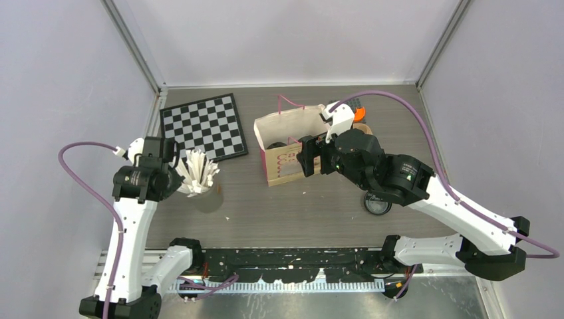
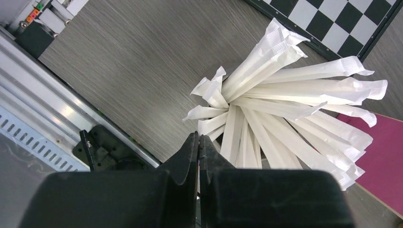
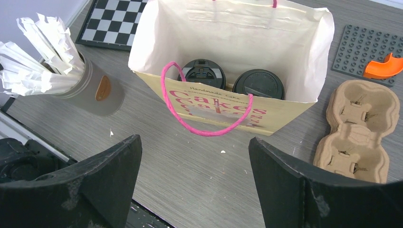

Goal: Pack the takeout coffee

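Black-lidded paper coffee cups (image 3: 203,74) inside the cream paper bag (image 3: 237,38) are made plain from the right wrist alone; the right gripper (image 3: 192,147) is spread wide, the left gripper (image 2: 198,142) pressed together.

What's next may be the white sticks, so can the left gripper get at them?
Probably yes: the left gripper sits right at the sticks in the cup, with nothing between. Its jaws are shut; whether they pinch one I cannot tell.

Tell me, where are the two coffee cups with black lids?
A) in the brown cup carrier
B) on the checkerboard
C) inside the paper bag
C: both coffee cups stand side by side inside the paper bag, and the cup carrier holds nothing.
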